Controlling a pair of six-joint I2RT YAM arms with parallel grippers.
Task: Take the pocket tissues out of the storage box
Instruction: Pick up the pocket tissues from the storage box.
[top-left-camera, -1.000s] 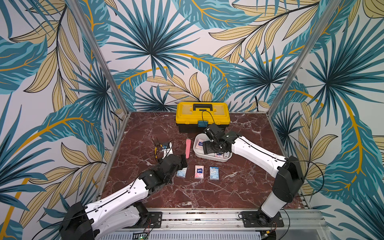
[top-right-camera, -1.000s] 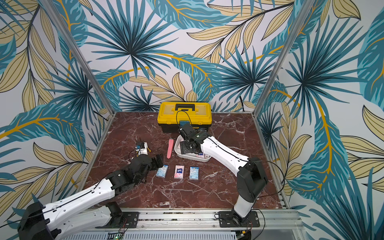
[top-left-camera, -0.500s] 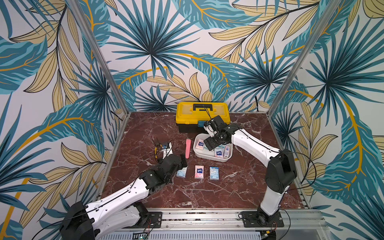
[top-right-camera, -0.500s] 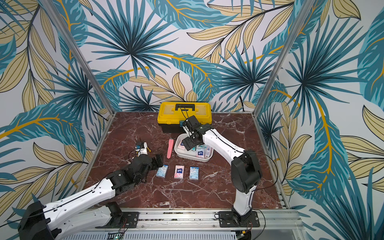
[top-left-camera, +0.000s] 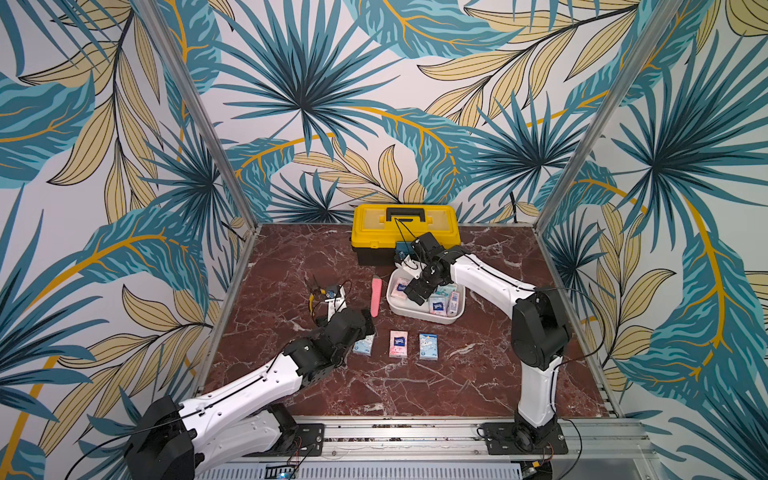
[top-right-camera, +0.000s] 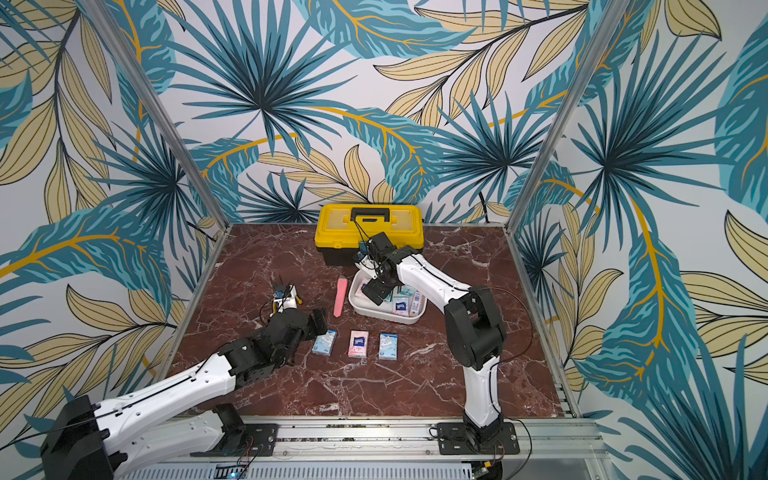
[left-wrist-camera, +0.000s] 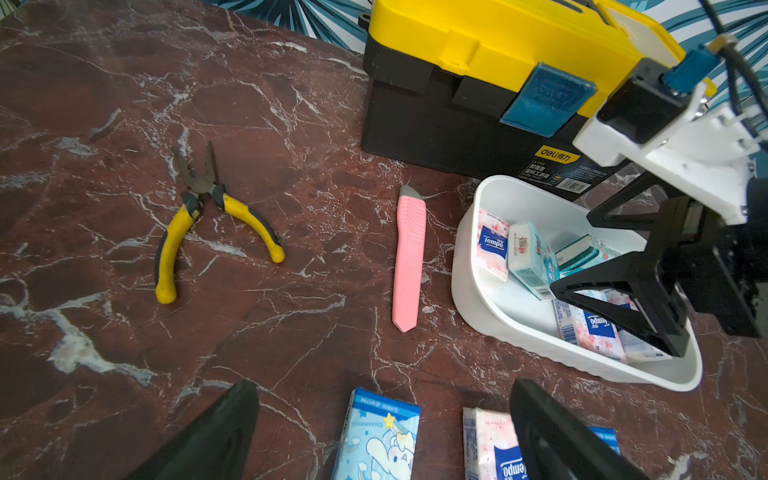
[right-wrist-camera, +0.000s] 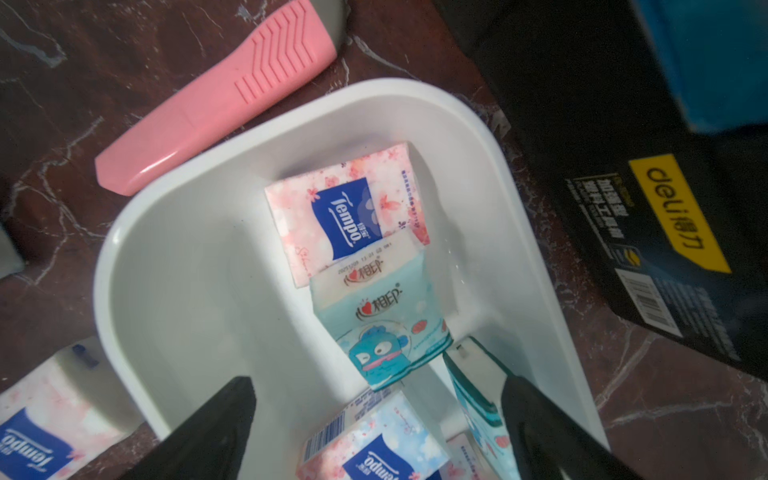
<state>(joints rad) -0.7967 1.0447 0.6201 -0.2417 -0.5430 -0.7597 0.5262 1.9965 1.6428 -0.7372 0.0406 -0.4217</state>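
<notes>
Hovering over pocket tissues (right-wrist-camera: 345, 216) heaped in the storage box (right-wrist-camera: 187, 257), right gripper (right-wrist-camera: 378, 386) jaws apart and empty, left gripper (left-wrist-camera: 384, 388) jaws apart too, risking a double grab where packs overlap.

glossy white plastic storage box (right-wrist-camera: 137, 232)

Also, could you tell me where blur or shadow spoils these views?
Right wrist view: the right pincer looks dark and defocused, the storage box floor partly shadowed; left wrist view: crisp on the pliers; top views: even light, pocket tissues tiny.
</notes>
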